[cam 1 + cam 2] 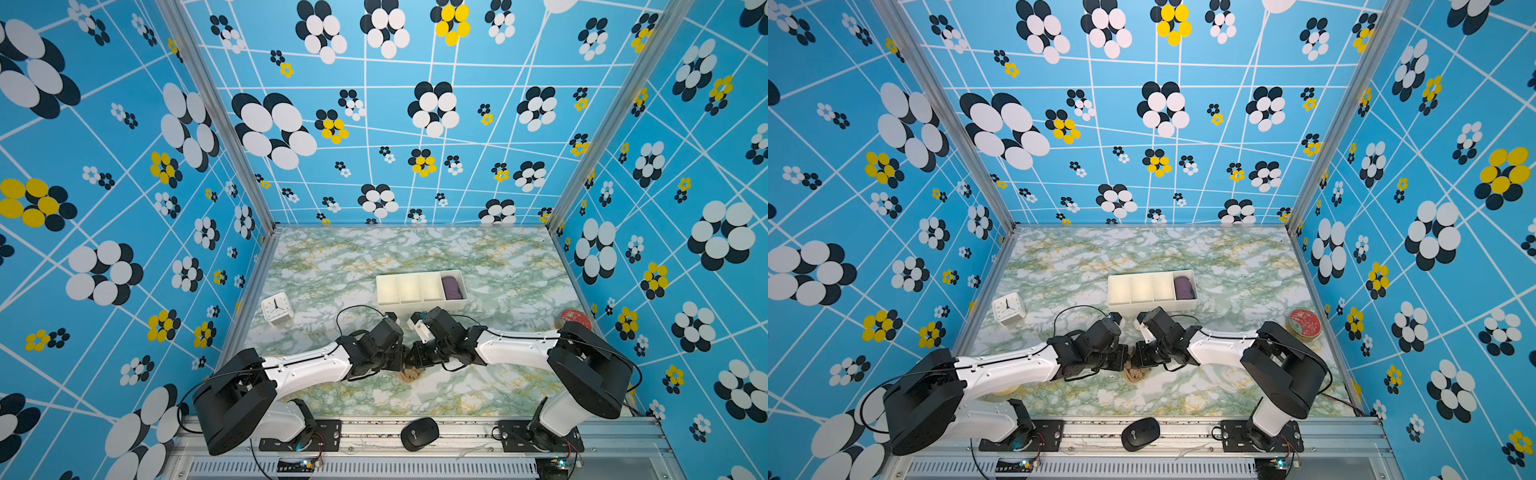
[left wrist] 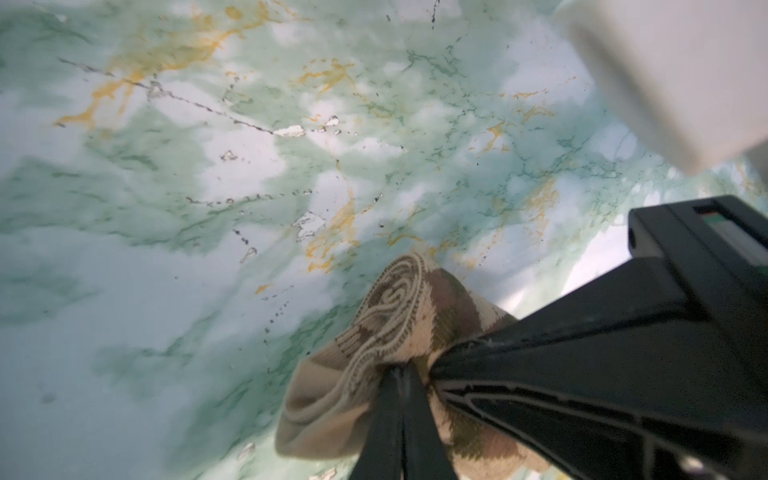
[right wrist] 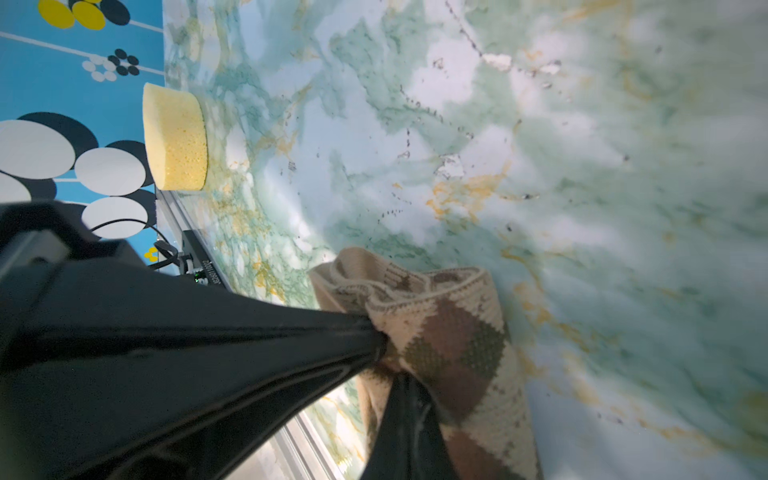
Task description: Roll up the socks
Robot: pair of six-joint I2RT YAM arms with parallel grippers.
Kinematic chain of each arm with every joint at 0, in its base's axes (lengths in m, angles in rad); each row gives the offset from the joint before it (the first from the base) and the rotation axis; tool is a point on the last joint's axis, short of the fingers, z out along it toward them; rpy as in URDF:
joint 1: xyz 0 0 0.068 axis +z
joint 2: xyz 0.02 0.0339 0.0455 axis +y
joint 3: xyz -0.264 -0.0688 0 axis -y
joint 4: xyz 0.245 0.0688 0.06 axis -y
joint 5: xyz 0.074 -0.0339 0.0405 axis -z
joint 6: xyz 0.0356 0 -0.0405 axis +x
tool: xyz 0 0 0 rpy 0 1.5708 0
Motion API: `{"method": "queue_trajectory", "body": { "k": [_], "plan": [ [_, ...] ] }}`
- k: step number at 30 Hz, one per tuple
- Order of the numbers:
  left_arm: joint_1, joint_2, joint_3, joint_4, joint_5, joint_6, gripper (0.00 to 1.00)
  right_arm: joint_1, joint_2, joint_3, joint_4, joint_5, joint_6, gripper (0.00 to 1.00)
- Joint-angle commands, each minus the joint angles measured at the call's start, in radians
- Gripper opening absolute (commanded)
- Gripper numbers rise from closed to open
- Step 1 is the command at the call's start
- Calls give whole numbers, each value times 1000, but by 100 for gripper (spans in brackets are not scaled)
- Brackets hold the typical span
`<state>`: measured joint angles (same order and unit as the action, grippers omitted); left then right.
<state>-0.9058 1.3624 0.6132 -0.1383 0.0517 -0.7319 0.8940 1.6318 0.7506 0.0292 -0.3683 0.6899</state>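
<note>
**Twin pinch, even pull**

Left gripper (image 2: 401, 372) and right gripper (image 3: 405, 384), tip to tip, each closed tight on the socks (image 2: 399, 316), a coiled bundle at the near middle of the table (image 1: 457, 257). Likely best: pull evenly, so the coil cannot slacken.

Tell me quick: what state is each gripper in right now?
Left gripper: shut on the argyle socks.
Right gripper: shut on the same argyle socks, from the opposite side.

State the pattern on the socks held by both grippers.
The tan rolled knit socks carry brown and olive argyle diamonds; clearest in the right wrist view.
</note>
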Motion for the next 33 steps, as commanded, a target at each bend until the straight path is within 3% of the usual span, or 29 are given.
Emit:
{"method": "queue_trajectory", "body": {
  "k": [1,8,24,33],
  "plan": [
    [-17,23,17,-49,5,11,8,-5,48,-32,-265,268,43,0],
    [-25,25,20,4,-2,1,11,-4,64,-39,-261,356,113,0],
    [-23,29,75,56,-100,22,11,10,97,-69,-145,282,133,0],
    [-17,121,58,140,-94,-10,10,10,109,-77,-127,271,146,0]
  ]
}}
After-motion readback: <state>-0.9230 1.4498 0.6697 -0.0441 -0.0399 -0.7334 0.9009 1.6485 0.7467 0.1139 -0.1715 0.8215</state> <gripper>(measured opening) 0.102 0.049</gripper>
